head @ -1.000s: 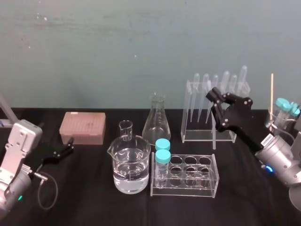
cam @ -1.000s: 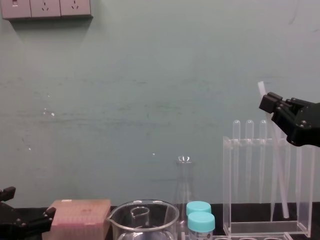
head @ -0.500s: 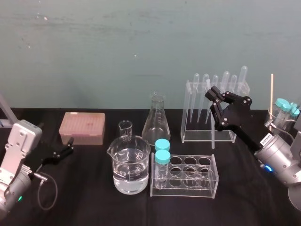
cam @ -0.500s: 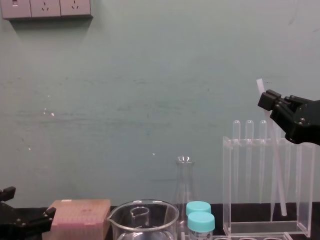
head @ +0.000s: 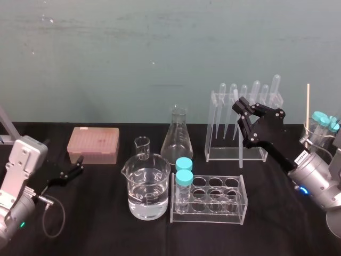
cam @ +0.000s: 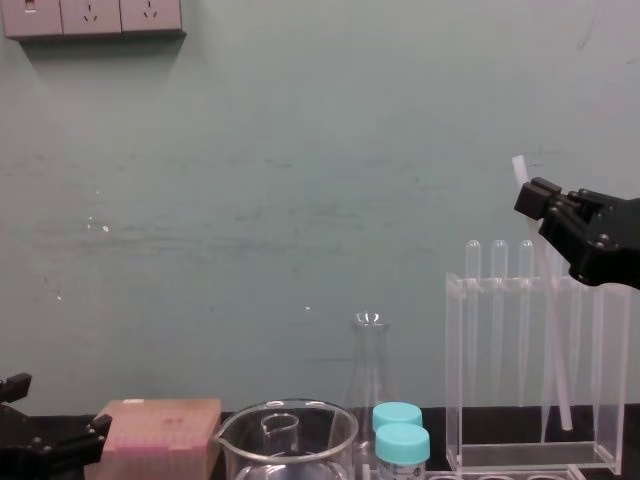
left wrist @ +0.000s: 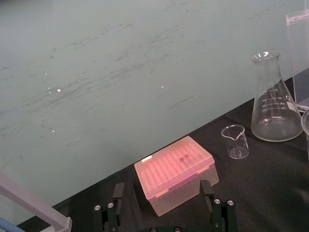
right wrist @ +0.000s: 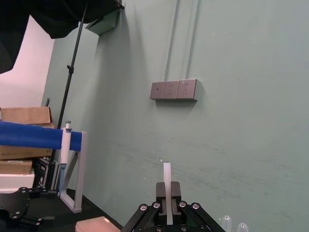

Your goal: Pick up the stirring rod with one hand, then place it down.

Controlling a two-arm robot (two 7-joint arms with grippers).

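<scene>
Stirring rod (cam: 551, 330) clamped in the right gripper (cam: 535, 197), jaws closed narrow on it, upper right of the chest frame. Tilted, top end above the fingertips, lower end hanging clear of the base of the clear rack (cam: 455, 380). Pipettes (head: 256, 90) standing bulb-up in that rack. Large beaker (head: 149, 184) at centre, roughly half full of clear liquid. Small beaker (head: 142, 146) and conical flask (head: 177, 140) behind it, empty. Tube rack (head: 213, 200) holding two teal-capped tubes (head: 184, 177) in its left-hand wells.

Against one second ago: rod and gripper slightly higher and further left.

Right wrist view: rod pinched dead centre between the fingers. Head view gives the liquid level; chest view cuts the beaker at its rim.

Left gripper (head: 79, 165) parked lower left, jaws wide, by the pink tip box (head: 93, 144).
</scene>
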